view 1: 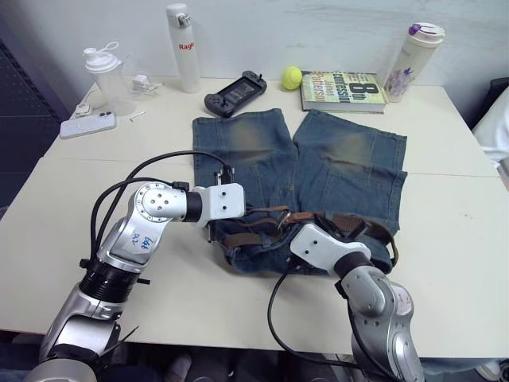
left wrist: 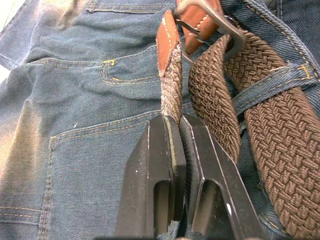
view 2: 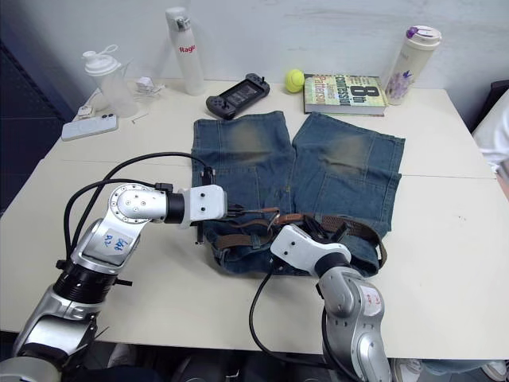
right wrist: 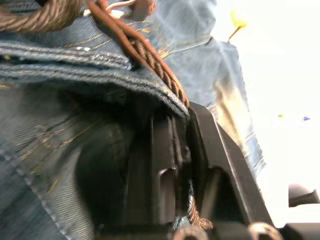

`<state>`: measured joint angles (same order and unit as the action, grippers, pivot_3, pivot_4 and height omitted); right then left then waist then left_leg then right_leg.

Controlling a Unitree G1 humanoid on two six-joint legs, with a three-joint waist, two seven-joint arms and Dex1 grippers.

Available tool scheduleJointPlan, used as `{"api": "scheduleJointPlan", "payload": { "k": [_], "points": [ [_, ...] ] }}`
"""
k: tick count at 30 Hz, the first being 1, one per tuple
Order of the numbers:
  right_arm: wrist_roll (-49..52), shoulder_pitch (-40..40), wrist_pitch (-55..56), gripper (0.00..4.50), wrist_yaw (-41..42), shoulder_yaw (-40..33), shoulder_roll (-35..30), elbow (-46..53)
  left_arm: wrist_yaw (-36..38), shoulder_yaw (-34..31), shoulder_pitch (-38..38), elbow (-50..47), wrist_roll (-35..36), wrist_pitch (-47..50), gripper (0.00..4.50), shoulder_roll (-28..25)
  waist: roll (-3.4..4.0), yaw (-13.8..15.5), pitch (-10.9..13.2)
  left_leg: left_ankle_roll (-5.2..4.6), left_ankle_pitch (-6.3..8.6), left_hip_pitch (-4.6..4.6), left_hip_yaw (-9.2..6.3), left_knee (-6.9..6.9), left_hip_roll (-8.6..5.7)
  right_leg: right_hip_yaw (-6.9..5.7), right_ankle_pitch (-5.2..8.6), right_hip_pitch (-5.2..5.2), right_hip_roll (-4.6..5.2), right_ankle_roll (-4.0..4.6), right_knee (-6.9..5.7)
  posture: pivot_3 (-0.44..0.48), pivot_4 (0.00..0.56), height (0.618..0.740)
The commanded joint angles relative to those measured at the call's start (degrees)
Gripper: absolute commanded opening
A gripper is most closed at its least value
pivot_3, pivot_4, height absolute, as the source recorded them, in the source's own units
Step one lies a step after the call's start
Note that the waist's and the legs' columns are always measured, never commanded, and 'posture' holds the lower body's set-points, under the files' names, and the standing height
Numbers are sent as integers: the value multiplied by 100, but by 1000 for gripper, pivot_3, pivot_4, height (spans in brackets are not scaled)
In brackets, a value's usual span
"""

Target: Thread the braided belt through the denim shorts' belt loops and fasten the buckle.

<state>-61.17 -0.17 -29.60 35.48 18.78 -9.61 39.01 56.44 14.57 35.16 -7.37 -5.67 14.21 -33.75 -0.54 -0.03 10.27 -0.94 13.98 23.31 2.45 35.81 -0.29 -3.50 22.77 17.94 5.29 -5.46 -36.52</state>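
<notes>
Left gripper (left wrist: 177, 131) clamped on belt (left wrist: 215, 95) end near buckle (left wrist: 210, 12); right gripper (right wrist: 180, 137) pinching shorts (view 1: 262, 151) waistband on surface (view 1: 445, 239).

table (view 1: 469, 263): cream (seam across) | wall (view 1: 334, 24): pale, plain

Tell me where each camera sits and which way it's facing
Left and right eye views: head, looking forward and down at the denim shorts; both arms show.
Left wrist view: along the left end effector, shut on the braided belt.
Right wrist view: along the right end effector, pinching belt and waistband.
All views share belt and shorts.
</notes>
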Motion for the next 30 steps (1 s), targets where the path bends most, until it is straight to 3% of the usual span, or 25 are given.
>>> {"api": "scheduleJointPlan", "payload": {
  "k": [1, 7, 18, 30],
  "points": [
    [-162, -199, 261, 79, -260, -44, -81, -51, -47, -54, 48, -122, 75, 48, 0, -19, 0, -1, 0, 1, -1, 0, 0, 0, 0, 0, 0, 0, 0, 0, 0, 0, 150, 740],
    [-38, -534, 443, 79, -420, -98, -160, -542, -36, -129, 14, -215, 117, 186, 0, -91, 0, -2, 0, 2, -1, 0, 1, 0, 1, 1, 0, 1, 0, 0, -1, 0, 150, 740],
    [221, -812, 838, 79, -463, -73, -318, -840, 232, -341, -388, -319, 309, 174, 0, -703, 0, -13, 0, 4, -2, 0, 1, -8, 2, 4, 0, 7, 1, 0, -3, 0, 150, 740],
    [620, -1050, 1418, 79, -360, 145, -539, -1138, 140, -342, -311, -341, 380, 204, 0, -630, 0, -19, 0, 4, -3, 1, 3, -10, 2, 7, 0, 11, 1, 1, -8, 0, 150, 740]
  ]
}}
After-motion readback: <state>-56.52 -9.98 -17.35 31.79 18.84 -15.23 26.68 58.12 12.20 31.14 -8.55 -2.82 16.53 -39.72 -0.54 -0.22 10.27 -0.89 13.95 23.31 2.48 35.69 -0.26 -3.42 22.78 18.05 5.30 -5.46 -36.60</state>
